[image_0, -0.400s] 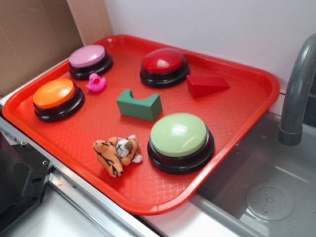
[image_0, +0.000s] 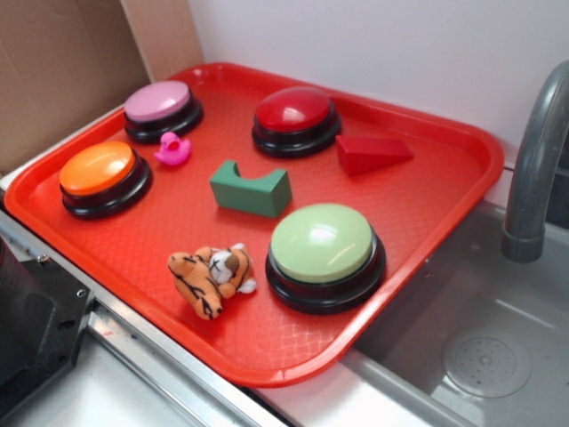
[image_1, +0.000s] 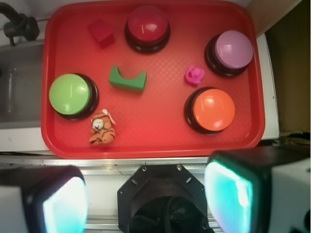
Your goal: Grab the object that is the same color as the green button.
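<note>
A red tray [image_0: 444, 191] carries four buttons, two blocks, a duck and a tiger.

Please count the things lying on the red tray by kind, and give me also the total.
Dome buttons: 4 (green button, red, pink, orange)
Blocks: 2 (green block, red wedge)
Toys: 2 (pink duck, plush tiger)
Total: 8

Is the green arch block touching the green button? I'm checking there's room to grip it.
No, the green arch block lies apart from the green button, with bare red tray showing between them.
</note>
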Available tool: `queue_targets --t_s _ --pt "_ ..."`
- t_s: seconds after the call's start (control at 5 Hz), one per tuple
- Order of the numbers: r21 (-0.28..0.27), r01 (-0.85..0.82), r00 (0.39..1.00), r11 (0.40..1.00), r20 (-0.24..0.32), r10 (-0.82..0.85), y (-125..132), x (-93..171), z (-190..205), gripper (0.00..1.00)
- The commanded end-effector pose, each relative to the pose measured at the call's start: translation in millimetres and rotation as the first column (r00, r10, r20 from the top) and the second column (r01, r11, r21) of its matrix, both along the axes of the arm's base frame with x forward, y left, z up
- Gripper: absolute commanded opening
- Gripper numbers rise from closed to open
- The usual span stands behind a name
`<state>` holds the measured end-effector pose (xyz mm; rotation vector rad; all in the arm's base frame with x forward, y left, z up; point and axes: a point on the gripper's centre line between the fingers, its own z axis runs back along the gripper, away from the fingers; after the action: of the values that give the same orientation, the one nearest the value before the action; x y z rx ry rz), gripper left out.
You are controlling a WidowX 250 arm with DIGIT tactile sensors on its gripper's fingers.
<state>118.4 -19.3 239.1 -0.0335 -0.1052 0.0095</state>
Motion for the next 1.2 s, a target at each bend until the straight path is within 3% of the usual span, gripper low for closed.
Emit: queue_targets --t_s 0.0,0.2,0.4,0.6,0.8,1.0 --pt "0.054 0.476 0.879 0.878 -0.063 -0.472 -6.2 60.7 -48.6 1.00" --pt "0.012 0.680 0.728 0.733 -0.122 -0.674 -17.0 78.6 -80.7 1.00" --pt "0.019 0.837 0.537 0.546 -0.212 -0.816 -17.0 86.0 -114.9 1.00" --pt "0.000 0.875 0.462 0.485 -0.299 -0.835 -21.1 98.5 -147.3 1.00" --pt "0.001 0.883 0.436 0.470 -0.376 -0.818 -19.9 103.7 -172.0 1.00" --pt "0.001 0.897 0.405 0.442 -0.400 -0.822 -21.4 108.7 -190.8 1.00"
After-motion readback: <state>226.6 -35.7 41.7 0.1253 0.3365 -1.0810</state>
